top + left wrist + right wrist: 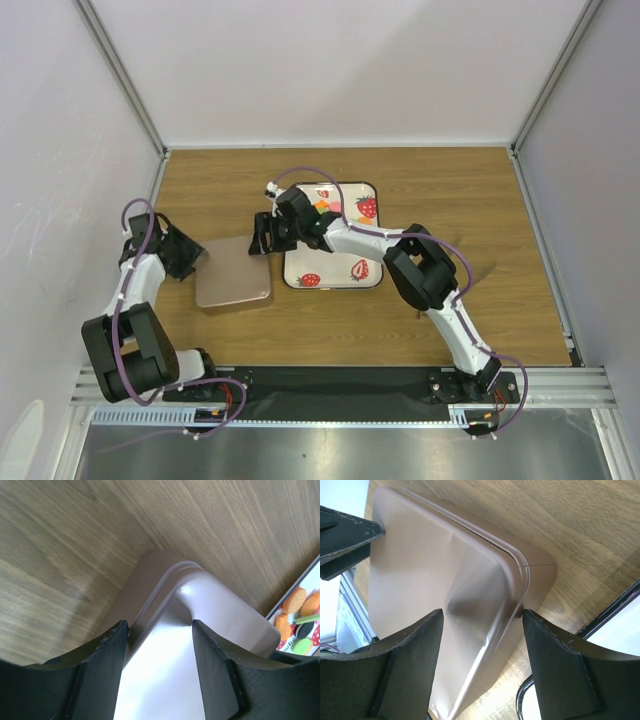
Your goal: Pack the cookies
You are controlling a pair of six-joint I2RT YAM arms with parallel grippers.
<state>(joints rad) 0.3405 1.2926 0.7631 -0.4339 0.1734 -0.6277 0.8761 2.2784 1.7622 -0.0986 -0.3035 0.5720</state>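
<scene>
Wooden table is seen from above, with a taupe box just beside a strawberry-patterned tray. The cookies are gathered at the tray's far end. The far box corners are straddled by the left gripper and right gripper, jaws apart; whether the box is actually clamped cannot be told.

A brown wood-grain table fills the middle of the top view, its grain running from 9 to 3 o'clock. Plain white panel walls close it in at 9, 12 and 3 o'clock, with slanting grey metal posts at the far corners. At 6 o'clock a ribbed aluminium rail edges the table, with a brushed steel sheet nearer still. The light is soft and even, the shadows faint
</scene>
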